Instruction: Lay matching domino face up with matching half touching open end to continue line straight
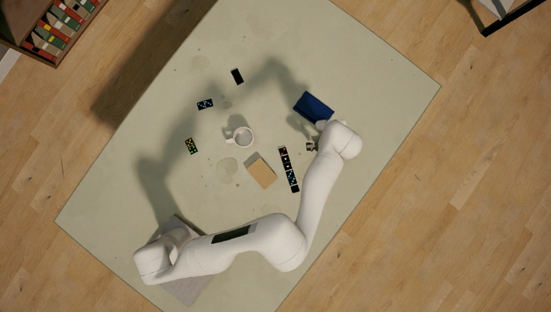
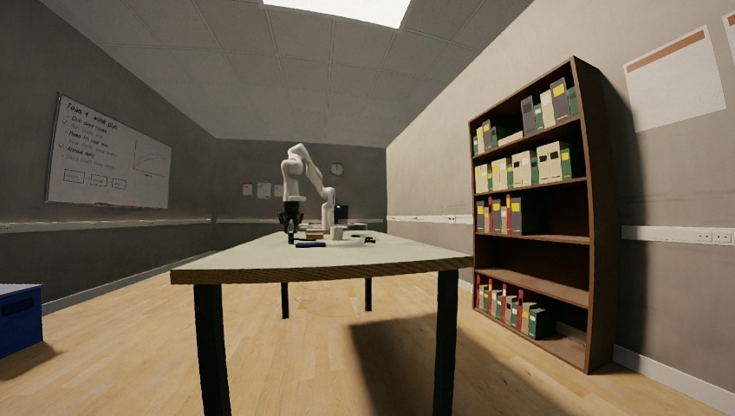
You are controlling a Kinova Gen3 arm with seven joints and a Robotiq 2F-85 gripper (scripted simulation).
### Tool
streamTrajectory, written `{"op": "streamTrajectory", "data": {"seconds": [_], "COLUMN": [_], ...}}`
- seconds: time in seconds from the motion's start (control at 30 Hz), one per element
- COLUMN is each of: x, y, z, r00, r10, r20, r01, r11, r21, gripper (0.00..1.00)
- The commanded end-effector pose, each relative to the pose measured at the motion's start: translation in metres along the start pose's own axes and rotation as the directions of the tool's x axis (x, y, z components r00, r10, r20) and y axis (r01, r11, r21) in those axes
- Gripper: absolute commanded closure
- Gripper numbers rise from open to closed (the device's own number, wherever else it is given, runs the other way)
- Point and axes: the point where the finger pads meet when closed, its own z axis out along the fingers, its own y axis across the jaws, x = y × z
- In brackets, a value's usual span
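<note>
The line of face-up dominoes (image 1: 288, 169) lies on the mat beside my forearm, with its far end showing red pips. One black domino stands upright on end to the right of that far end; it also shows in the side view (image 2: 290, 237). My gripper (image 1: 311, 146) (image 2: 290, 226) points straight down over it, fingers about half open around its top; I cannot see contact. A face-down black domino (image 1: 236, 76) lies far off. Two face-up dominoes lie to the left, one with blue pips (image 1: 205, 104), one with orange and green pips (image 1: 190, 145).
A white mug (image 1: 243, 137) and a cardboard box (image 1: 262, 173) stand just left of the line. A blue book (image 1: 313, 107) lies just beyond the gripper. A bookshelf (image 2: 536, 216) stands against the wall, off the table.
</note>
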Motion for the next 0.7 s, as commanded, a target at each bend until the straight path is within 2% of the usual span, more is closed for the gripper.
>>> {"op": "streamTrajectory", "data": {"seconds": [0.0, 0.43, 0.47, 0.67], "x": [0.0004, 0.0004, 0.0004, 0.0004], "y": [0.0006, 0.0006, 0.0006, 0.0006], "z": [-0.0011, -0.0011, -0.0011, -0.0011], "r00": [1.0, 1.0, 1.0, 1.0], "r10": [0.0, 0.0, 0.0, 0.0], "r20": [-0.001, -0.001, -0.001, -0.001], "r01": [0.0, 0.0, 0.0, 0.0], "r11": [1.0, 1.0, 1.0, 1.0], "r21": [-0.002, -0.002, -0.002, -0.002], "gripper": [0.51, 0.51, 0.65, 0.65]}}
